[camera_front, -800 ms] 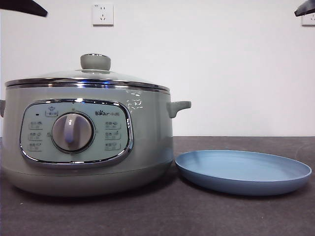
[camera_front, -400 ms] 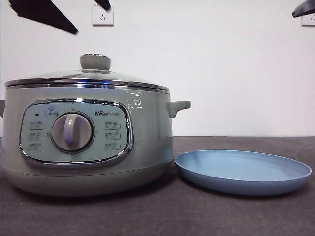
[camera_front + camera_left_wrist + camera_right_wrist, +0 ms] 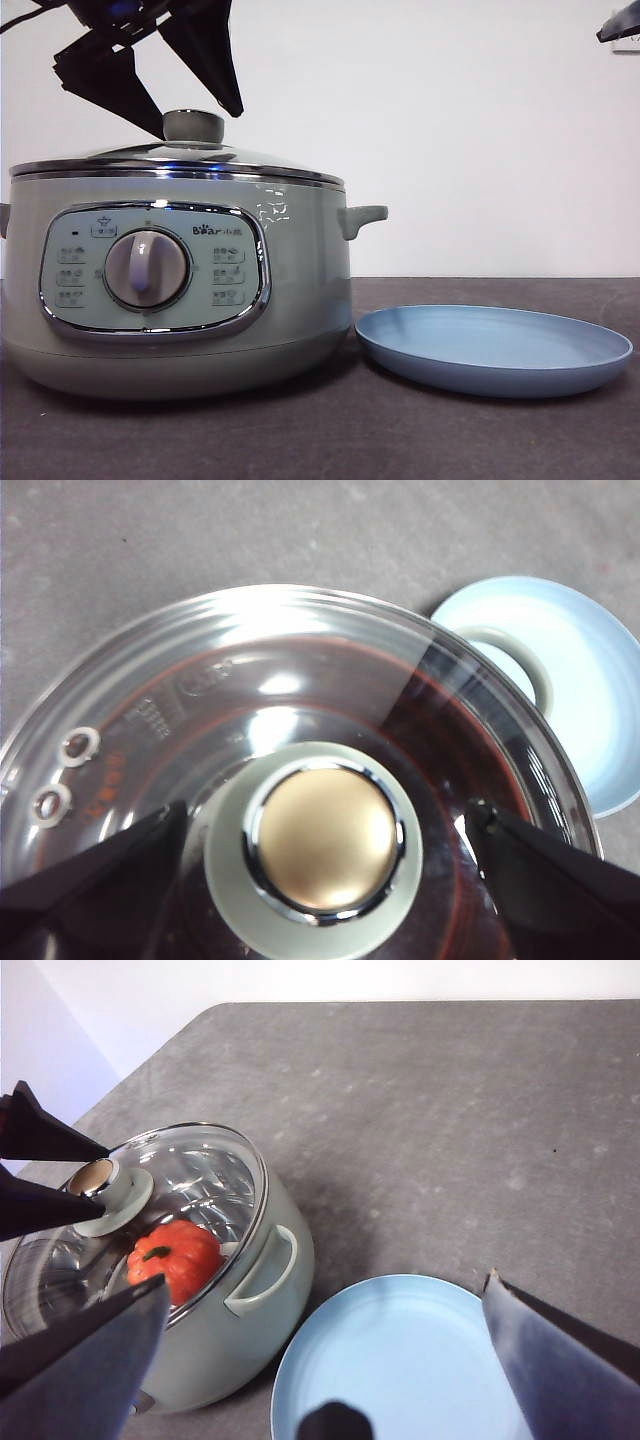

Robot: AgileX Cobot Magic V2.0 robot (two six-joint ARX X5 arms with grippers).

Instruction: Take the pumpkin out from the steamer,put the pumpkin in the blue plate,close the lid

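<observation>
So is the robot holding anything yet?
Nothing yet. The left gripper is open, its jaws on either side of the lid's knob, not closed on it. The right gripper is open too.

Sage-green steamer (chrome-trimmed panel), orange-red ribbed pumpkin, light-blue plate, dark grey speckled worktop.

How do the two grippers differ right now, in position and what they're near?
The left gripper is low over the steamer, its open jaws either side of the lid knob; the right gripper waits higher, above the blue plate. The left is about to grasp; the right is near nothing. Both are open and hold nothing.
</observation>
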